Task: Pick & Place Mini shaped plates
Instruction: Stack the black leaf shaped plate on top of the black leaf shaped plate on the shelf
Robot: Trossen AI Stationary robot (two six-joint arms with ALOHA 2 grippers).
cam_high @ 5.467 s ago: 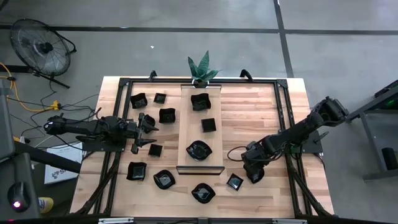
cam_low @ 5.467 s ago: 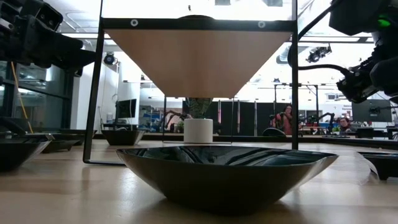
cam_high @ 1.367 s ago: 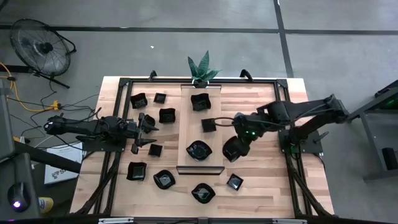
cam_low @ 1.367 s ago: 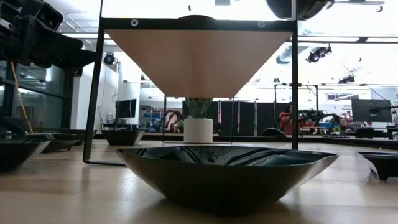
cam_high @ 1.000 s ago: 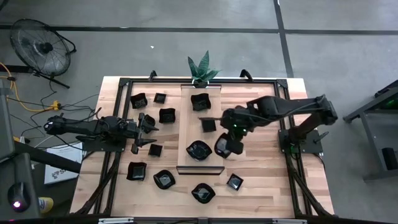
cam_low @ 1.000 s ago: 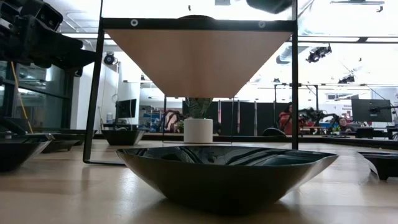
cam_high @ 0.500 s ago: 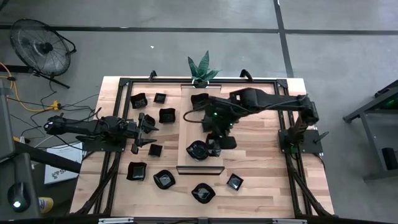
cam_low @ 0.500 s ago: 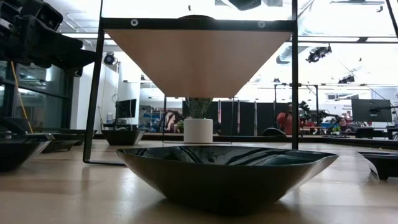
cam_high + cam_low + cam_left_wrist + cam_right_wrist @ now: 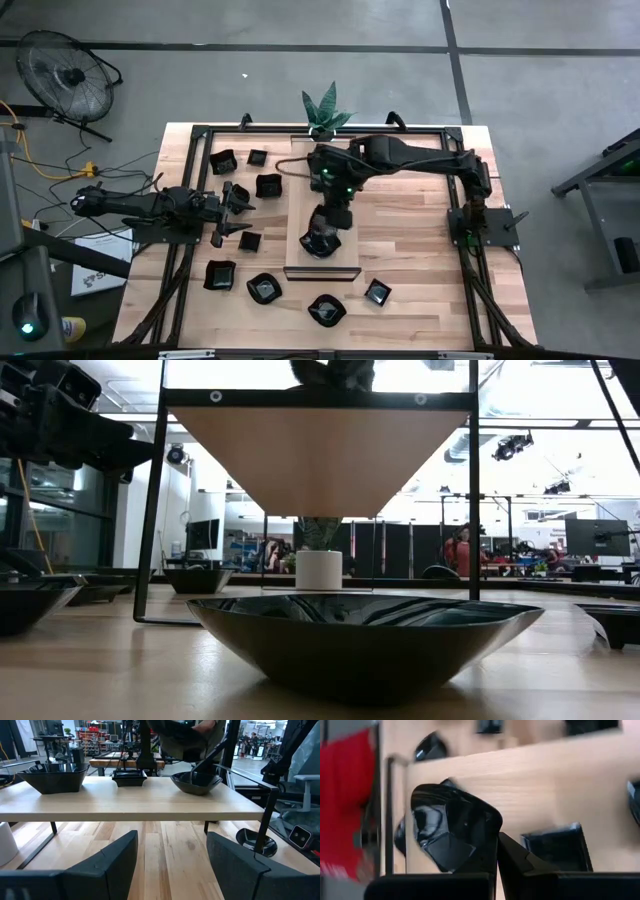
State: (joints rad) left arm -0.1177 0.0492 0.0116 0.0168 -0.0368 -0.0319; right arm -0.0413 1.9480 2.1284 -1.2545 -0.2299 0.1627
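Right gripper [image 9: 326, 232] frame centre, fingers clamped on rim of glossy black wavy-rimmed dish [image 9: 451, 827] above pale wooden board [image 9: 300, 180]; left gripper [image 9: 232, 210] fingers apart.

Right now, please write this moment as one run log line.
right pincer: shut on plate, above board | left pincer: open, waiting

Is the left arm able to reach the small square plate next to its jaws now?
Probably yes. The left gripper is open, and the square plate lies on bare table just beside it with nothing between; the right gripper is busy over the board.
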